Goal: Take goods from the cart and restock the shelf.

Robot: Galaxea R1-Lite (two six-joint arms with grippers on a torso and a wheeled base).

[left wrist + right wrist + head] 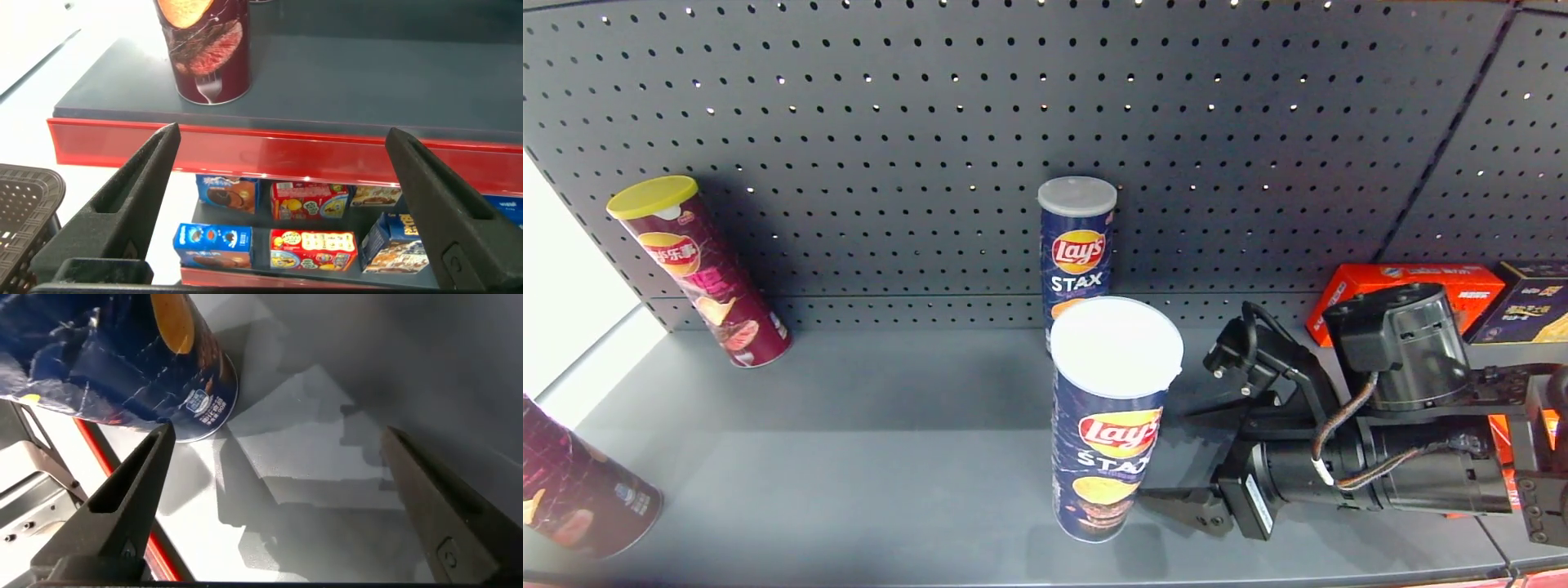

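The tall dark-blue chip can with white plastic lid [1112, 425] stands upright on the grey metal shelf [866, 457], just beside my right gripper [1172, 453], fingers spread. I judge it placed; next I withdraw without tipping it.

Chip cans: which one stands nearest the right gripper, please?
The white-lidded front blue can, beside the right gripper; the others stand farther off.

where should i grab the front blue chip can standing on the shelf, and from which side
Probably best: grip the front blue can around its mid-body, below the white lid, squeezing across the round wall. Come from the robot's right, level with the shelf: the can stands upright, the open right gripper is beside it there, and a second blue can stands behind.
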